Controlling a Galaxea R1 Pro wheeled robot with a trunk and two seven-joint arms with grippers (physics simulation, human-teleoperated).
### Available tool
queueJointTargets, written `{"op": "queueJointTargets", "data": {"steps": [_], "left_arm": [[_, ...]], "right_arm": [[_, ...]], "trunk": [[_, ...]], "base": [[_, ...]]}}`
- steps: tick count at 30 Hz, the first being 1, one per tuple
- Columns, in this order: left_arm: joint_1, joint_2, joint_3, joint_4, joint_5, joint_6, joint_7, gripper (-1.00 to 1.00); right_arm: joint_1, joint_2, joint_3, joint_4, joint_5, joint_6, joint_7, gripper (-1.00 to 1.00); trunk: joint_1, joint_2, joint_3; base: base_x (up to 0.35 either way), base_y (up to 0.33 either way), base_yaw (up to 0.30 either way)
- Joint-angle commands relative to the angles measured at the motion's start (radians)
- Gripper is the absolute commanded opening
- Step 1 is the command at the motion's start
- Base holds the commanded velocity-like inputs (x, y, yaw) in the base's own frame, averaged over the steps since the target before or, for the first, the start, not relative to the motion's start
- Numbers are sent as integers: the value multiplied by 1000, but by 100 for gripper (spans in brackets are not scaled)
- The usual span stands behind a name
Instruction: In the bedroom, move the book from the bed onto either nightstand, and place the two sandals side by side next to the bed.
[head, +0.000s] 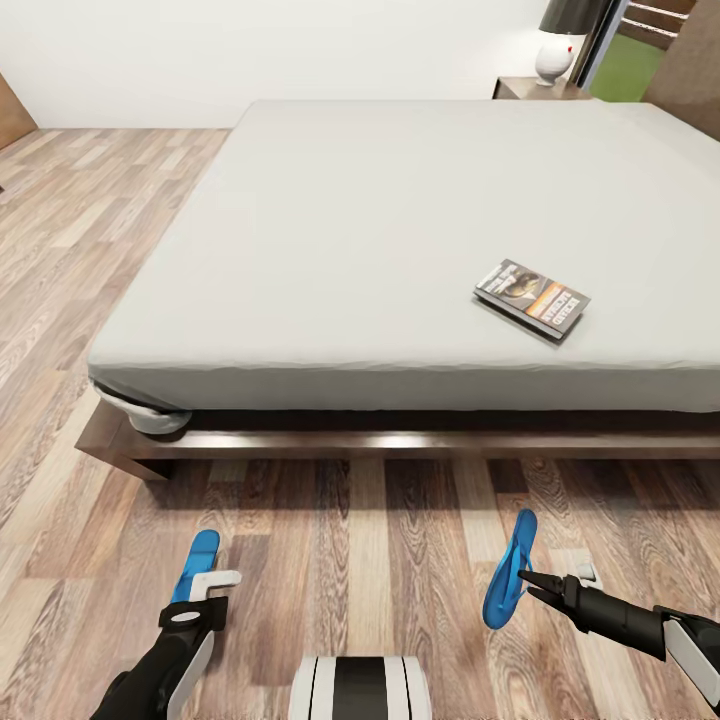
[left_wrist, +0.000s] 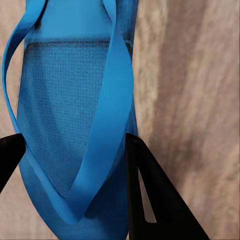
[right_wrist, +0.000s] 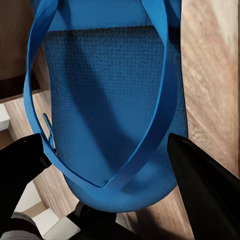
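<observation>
At bed foot, wood floor (head: 350, 520): I face the long side of the bed (head: 400, 230).
Left gripper (head: 205, 585): I hold one blue sandal (head: 195, 565) low over the planks, fingers (left_wrist: 150, 190) clamped on its sole end.
Right gripper (head: 530, 580): fingers closed on the second sandal (head: 510, 570), held on edge, tilted, above the floor.
Book (head: 532, 297): flat on the mattress, right part, near the front edge.
Nightstand (head: 540, 90): far right beyond the bed, lamp (head: 560, 40) on top.
</observation>
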Motion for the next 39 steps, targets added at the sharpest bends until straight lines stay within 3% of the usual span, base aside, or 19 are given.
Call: {"op": "queueJointTargets", "data": {"steps": [1,13,19,30,39], "left_arm": [[0,1,-4,-2,6,6,8,-100],[0,1,-4,-4,7,7,8,-100],[0,2,-2,-5,7,4,8,-100],[0,2,-1,-6,7,4,8,-100],[0,2,-1,-6,7,4,8,-100]], "right_arm": [[0,0,-1,0,-4,7,1,-100],[0,0,-1,0,-5,7,1,-100],[0,0,-1,-1,-4,7,1,-100],[0,0,-1,-1,-4,7,1,-100],[0,0,-1,-1,-4,7,1,-100]], "trunk": [[0,-1,-5],[6,-3,-51],[6,-3,-51],[6,-3,-51],[6,-3,-51]], "base": [[0,0,0],[0,0,0],[2,0,0],[305,118,0],[55,28,0]]}}
